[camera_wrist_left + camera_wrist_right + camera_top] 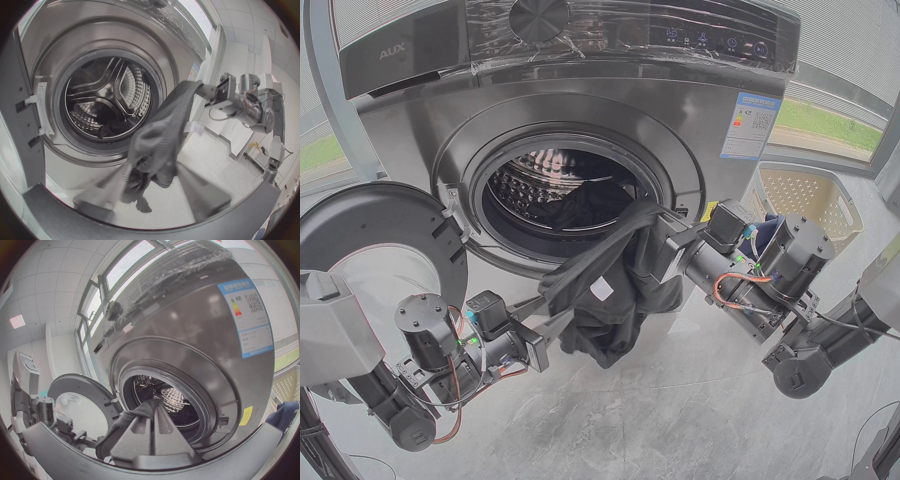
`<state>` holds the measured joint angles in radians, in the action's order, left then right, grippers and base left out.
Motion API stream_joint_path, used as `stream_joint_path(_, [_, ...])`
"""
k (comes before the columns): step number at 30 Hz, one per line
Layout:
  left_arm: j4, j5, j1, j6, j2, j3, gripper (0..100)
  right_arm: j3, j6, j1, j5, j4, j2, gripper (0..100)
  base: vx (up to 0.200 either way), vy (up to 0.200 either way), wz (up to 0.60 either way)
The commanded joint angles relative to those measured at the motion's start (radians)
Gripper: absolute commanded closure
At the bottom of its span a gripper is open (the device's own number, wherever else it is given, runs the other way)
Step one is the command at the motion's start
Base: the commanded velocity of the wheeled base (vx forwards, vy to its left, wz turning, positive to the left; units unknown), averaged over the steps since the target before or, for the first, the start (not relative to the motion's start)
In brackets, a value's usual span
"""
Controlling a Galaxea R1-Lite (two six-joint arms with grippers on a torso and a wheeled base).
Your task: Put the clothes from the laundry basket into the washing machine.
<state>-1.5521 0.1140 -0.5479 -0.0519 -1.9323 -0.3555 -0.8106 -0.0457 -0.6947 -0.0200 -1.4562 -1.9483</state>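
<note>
Black garment (612,294), bearing a white tag (602,289), hangs in limp folds across the lower right of the washing machine's (550,112) opening. Its upper end is pinched in the closed jaws of the right gripper (661,220) at the drum rim, and its lower bunch lies between the spread jaws of the left gripper (559,309). A dark piece (581,203) lies inside the drum, the round door (381,225) stands open on the left, and the laundry basket (837,206), holding a blue cloth (765,226), stands to the right behind the right arm.
</note>
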Motion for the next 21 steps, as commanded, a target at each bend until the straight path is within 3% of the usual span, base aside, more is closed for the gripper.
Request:
stream_joint_path(1, [0.0, 0.001, 0.0, 0.001, -0.1, -0.046, 0, 0.01, 0.0, -0.037, 0.0, 0.002, 0.052, 100, 0.0, 0.0, 0.0])
stream_joint_path(21, [0.0, -0.004, 0.013, -0.005, -0.226, -0.174, 0, -0.032, 0.001, -0.055, -0.001, 0.017, 0.045, 100, 0.0, 0.0, 0.0])
